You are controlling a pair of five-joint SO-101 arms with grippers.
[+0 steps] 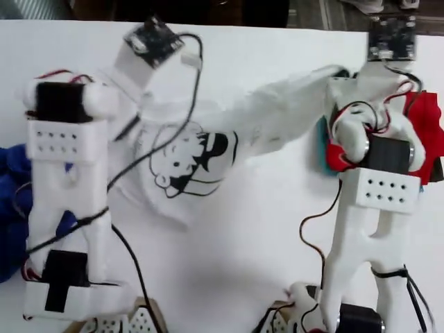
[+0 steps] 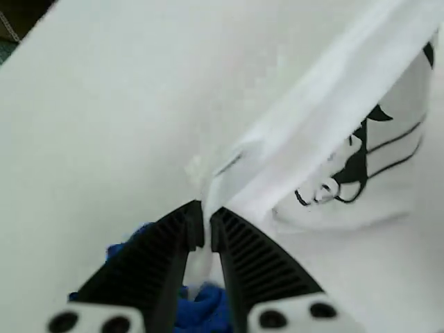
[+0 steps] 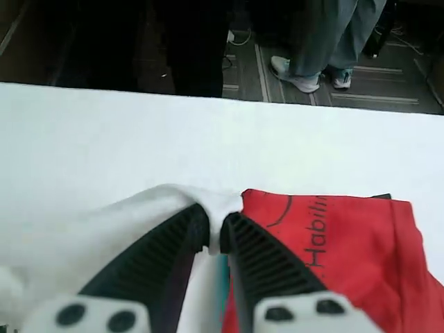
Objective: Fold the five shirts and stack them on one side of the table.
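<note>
The left gripper (image 2: 206, 214) is clamped on a bunched edge of the white shirt (image 1: 277, 118), and the right gripper (image 3: 215, 223) is pinched on another part of the same shirt at the far right, so both hold one garment stretched between them. The white table (image 1: 250, 263) carries everything. The white shirt hangs and drapes across the far middle of it. Its black cartoon print (image 1: 191, 163) faces up near the left arm, and the cloth is rumpled rather than flat or folded. At the left edge lies a blue shirt (image 1: 10, 208) in a loose heap, touched by neither gripper, and it looks unfolded. On the right side sits a red shirt (image 1: 427, 128), folded flat, just beside the right gripper. A teal shirt (image 1: 323, 156) shows as a strip under the red one, and a dark edge (image 1: 437, 172) peeks out at the pile's near right, perhaps a third garment, though I cannot tell for sure. By this reading the stack on the right is begun with two or three shirts. The white one is in hand but not yet laid out, and the blue one has yet to be taken up.
</note>
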